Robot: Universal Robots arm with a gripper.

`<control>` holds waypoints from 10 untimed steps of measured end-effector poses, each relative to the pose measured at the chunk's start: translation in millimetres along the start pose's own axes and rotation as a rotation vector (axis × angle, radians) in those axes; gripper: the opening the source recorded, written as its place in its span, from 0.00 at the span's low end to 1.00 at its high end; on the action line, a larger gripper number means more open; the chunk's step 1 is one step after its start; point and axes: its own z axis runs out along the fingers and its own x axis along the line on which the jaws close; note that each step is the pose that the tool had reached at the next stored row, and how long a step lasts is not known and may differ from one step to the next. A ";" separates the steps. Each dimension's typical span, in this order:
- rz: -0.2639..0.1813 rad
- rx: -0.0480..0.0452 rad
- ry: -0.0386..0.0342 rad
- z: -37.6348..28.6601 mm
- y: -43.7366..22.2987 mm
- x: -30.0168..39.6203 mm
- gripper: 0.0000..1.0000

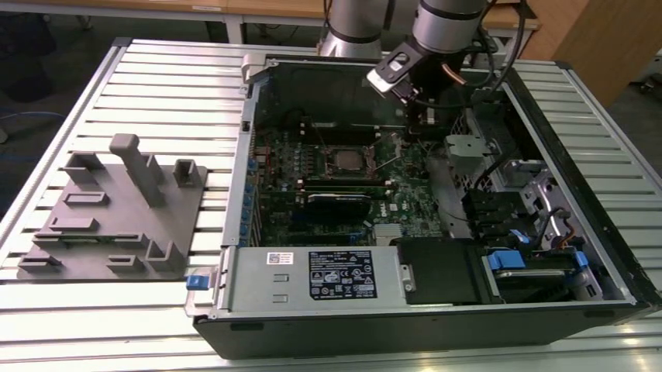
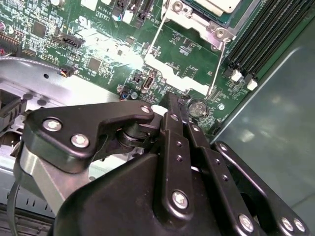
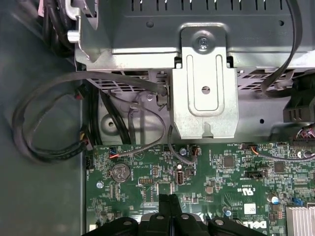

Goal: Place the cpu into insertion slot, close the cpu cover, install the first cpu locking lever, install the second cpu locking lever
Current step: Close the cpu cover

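Observation:
The cpu (image 1: 345, 161) lies flat in the insertion slot (image 1: 348, 175) on the green board; its corner shows in the second wrist view (image 2: 216, 4). The silver cpu cover (image 2: 197, 22) is still open, not laid down over the chip's edges. Two thin wire locking levers (image 2: 156, 37) (image 2: 216, 66) stand free beside the socket. My gripper (image 1: 424, 128) hangs over the board on the exterior view's right of the socket, clear of it. Its black fingers are shut together with nothing between them in both wrist views (image 2: 173, 98) (image 3: 168, 197).
A metal drive bracket (image 3: 204, 93) and looped black cables (image 3: 44, 128) lie close beyond the fingertips. A coin battery (image 2: 198, 107) sits just past them. Memory slots (image 2: 266, 34) flank the socket. A grey fixture plate (image 1: 114, 209) rests on the table outside the case.

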 end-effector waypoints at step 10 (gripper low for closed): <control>0.000 0.0004 -0.0003 5.5 0.4 0.0 0.10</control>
